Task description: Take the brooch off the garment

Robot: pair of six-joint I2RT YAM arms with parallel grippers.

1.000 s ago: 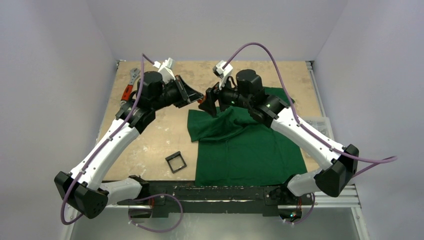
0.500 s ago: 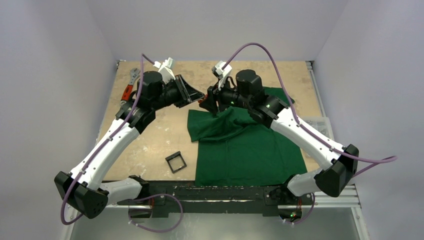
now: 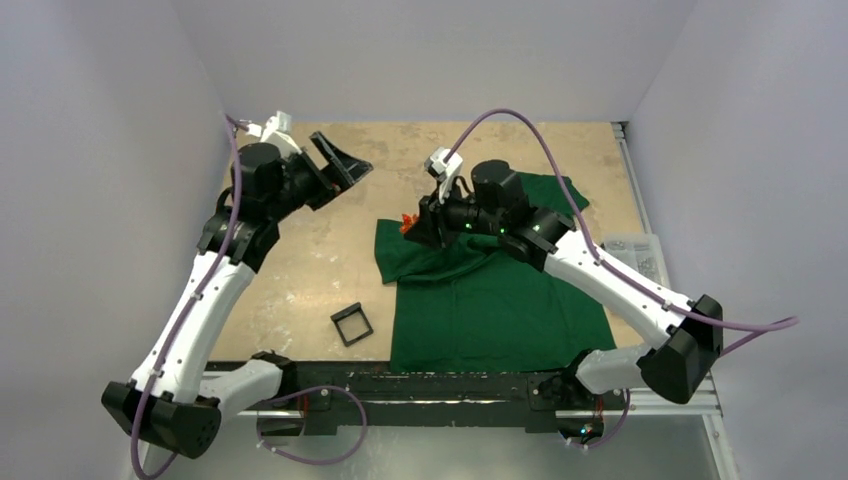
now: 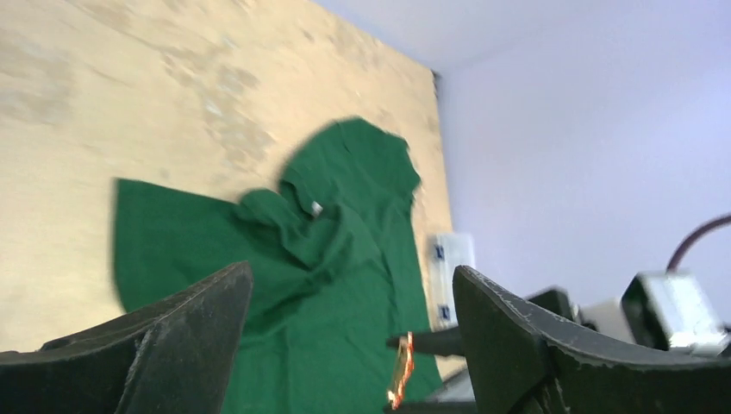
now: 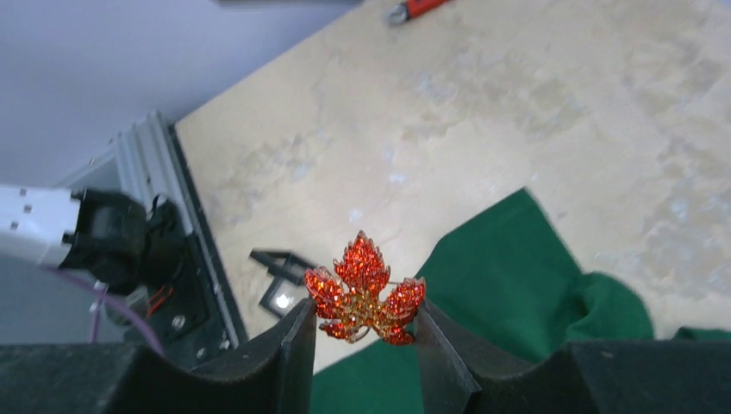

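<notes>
Because the maple-leaf brooch [image 5: 364,295] is so small, the right gripper [image 5: 364,335] clamps it by its lower edge between both fingertips, so the glittering orange-red face stands upright at the bottom centre of the right wrist view. It appears to hang free of the dark green T-shirt [image 5: 517,285], which lies rumpled below and to the right on the plywood table [image 5: 483,129]. The left gripper [image 3: 335,162], jaws spread wide and holding nothing, hangs at the upper left of the overhead view, well apart from the cloth, probably to give the right arm room.
</notes>
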